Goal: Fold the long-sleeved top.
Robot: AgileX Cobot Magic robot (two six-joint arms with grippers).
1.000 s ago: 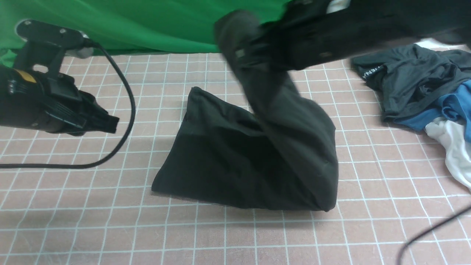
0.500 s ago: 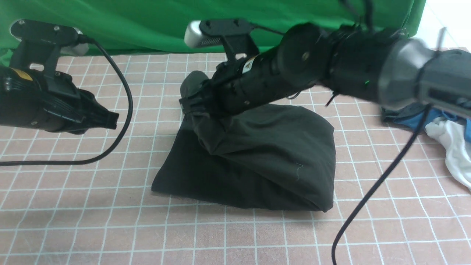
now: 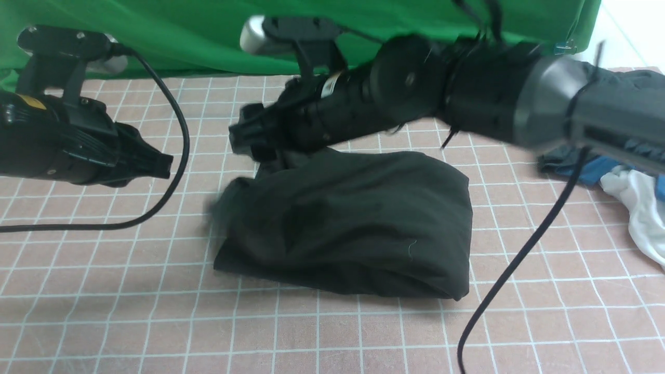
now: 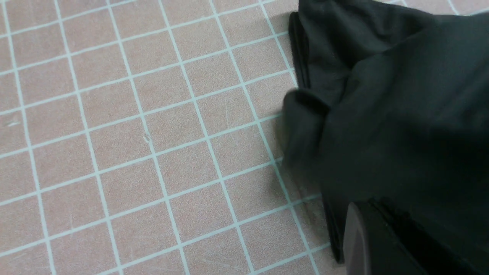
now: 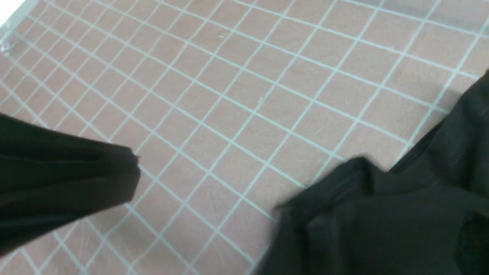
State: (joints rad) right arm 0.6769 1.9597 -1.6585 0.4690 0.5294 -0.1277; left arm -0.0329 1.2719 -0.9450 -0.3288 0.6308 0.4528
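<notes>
Right gripper (image 3: 244, 137) spread, empty, over folded top (image 3: 353, 223), far-left corner; top runs left-right; left gripper (image 3: 161, 167) pressed together, beside.

Bare gridded mat (image 3: 156, 322) lies open ahead — clothes pile (image 3: 636, 208) crowds the right edge.

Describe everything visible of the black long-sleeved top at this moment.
The long-sleeved top is plain black, soft matte knit, lying on the pink gridded mat as a folded, bulky bundle with rounded creases. No print, label or cuff shows. Its layered edges are visible in the left wrist view. The corner toward the robot's left is motion-blurred, apparently just dropping. The right gripper hovers over the top's far-left edge; no grip on the cloth shows.
</notes>
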